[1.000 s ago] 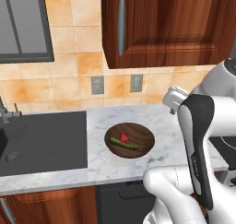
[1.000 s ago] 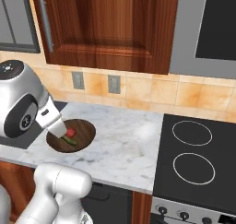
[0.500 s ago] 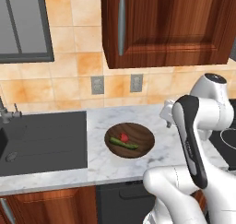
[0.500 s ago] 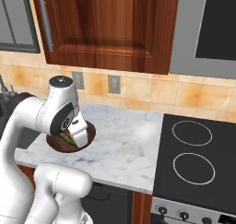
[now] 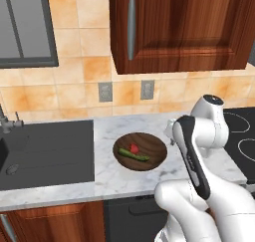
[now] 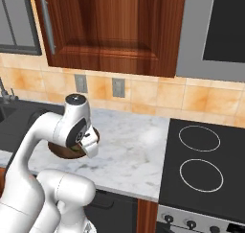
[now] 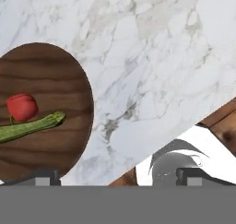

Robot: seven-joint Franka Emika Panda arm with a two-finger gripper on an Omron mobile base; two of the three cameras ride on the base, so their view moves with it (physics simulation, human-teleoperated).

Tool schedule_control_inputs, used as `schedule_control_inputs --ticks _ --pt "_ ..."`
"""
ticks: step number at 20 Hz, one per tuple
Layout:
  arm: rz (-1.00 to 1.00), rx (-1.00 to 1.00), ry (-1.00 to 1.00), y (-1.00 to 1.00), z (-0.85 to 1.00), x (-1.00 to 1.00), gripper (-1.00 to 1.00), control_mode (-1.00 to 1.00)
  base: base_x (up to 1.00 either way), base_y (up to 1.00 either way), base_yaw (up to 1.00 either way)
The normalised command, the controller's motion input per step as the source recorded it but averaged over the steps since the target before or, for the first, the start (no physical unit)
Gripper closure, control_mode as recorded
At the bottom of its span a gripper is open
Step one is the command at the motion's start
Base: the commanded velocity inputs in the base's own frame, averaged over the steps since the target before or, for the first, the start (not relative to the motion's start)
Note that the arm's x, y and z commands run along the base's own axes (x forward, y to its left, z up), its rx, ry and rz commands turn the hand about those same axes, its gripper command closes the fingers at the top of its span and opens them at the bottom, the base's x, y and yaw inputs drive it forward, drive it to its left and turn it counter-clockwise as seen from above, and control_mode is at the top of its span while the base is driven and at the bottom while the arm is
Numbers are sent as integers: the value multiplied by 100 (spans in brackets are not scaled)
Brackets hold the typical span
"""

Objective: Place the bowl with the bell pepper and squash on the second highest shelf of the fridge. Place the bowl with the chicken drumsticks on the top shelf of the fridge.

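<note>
**Bowl beside an open gripper**

Here the wooden bowl point(image 5: 140, 151) sits on the marble counter point(image 5: 107, 179), red bell pepper point(image 7: 21, 106) and green squash point(image 7: 27, 127) inside. The gripper point(image 7: 117, 177) hangs wide open, empty, bowl at its nine o'clock. Sink point(image 5: 45, 154) at nine, stove point(image 6: 201, 174) at three. The arm hides part of the bowl in the right base view.

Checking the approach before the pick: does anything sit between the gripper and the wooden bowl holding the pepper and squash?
Nothing visible does. The gripper hangs open above the marble counter, off the bowl's rim, with bare counter between. The bell pepper and squash lie inside the bowl.
</note>
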Motion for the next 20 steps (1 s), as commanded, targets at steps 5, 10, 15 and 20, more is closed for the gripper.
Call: schedule_control_inputs --ticks 5,10,15,20 --pt "0 -5 7 23 -33 49 -100 -100 0 0 0" --pt "0 -8 13 1 -38 38 -100 -100 0 0 0" --pt "0 -1 1 0 -23 31 -100 -100 0 0 0" --pt "0 0 0 8 -34 29 -100 -100 0 0 0"
